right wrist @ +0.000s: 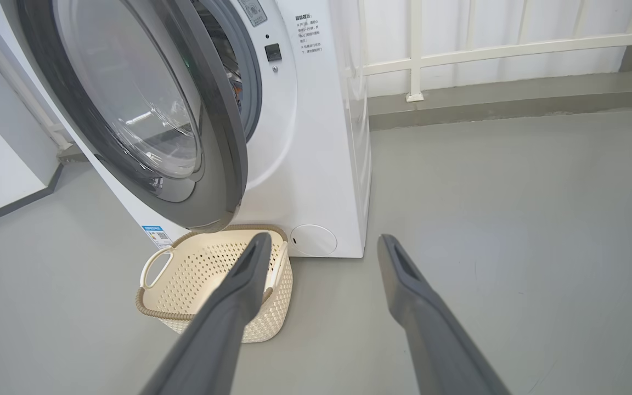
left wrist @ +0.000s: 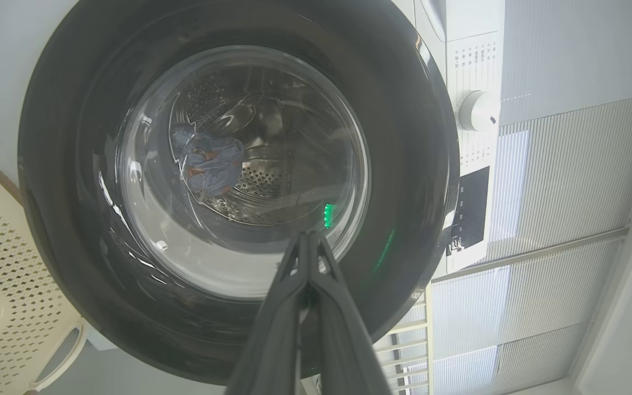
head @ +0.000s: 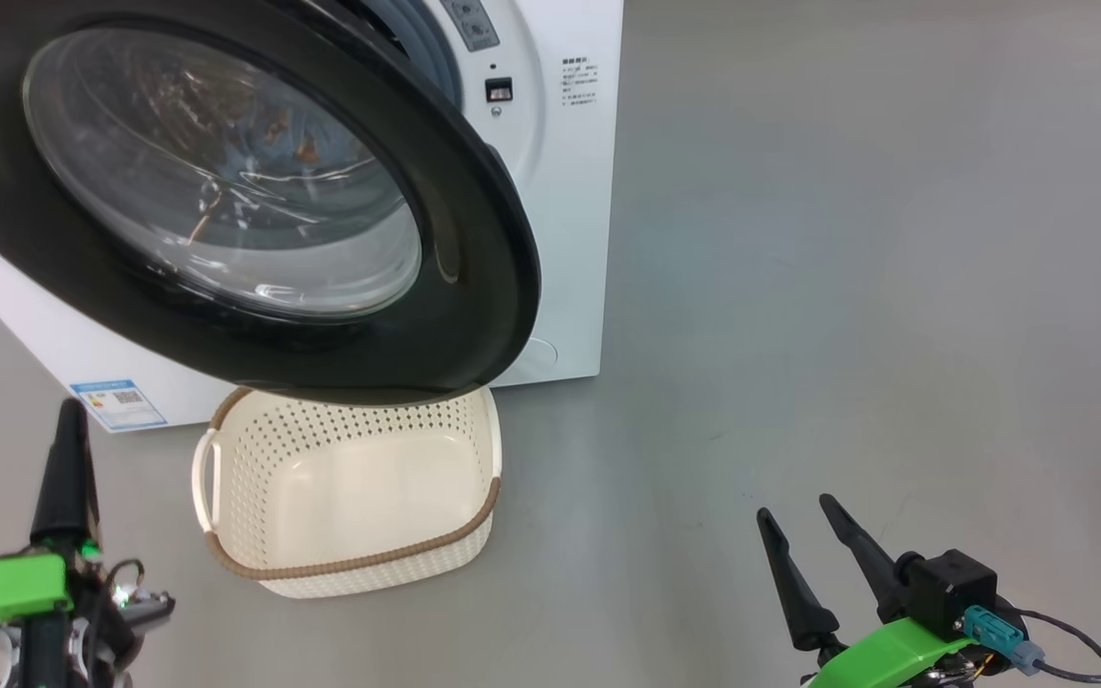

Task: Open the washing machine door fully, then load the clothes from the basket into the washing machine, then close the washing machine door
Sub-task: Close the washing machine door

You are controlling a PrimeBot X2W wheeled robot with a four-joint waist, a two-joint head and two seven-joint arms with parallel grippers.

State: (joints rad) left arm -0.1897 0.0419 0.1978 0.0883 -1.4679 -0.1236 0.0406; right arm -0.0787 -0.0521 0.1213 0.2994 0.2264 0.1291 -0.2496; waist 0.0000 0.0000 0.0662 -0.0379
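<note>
Looking at what's left, I'd say it's just the shutting. The basket (head: 369,478) sits empty on the floor just in front of the machine (head: 560,191), and the clothes (left wrist: 206,167) show through the glass, bunched in the drum (left wrist: 261,181).

The door (head: 474,239) hangs ajar, angled out from the machine front with its lower edge over the basket's far end. It seems hinged on the left, with the free edge swung out on the right.

My left gripper (head: 71,430) is pinched fully closed with nothing in it. It's low on the near left, pointing up at the door's outer face, which lies far and above it. My right gripper (head: 794,506) is spread wide and empty, well off to the near right. The door is far-left of it.

So the left arm is the closer one, and I reckon a push away from me on the face does it. Pushing nearer the free edge would give more leverage.

The door has a glossy black rim, probably slippery, around a bulging clear bowl. The basket is cream perforated plastic with a brown woven-look rim. The drum is punched steel.
</note>
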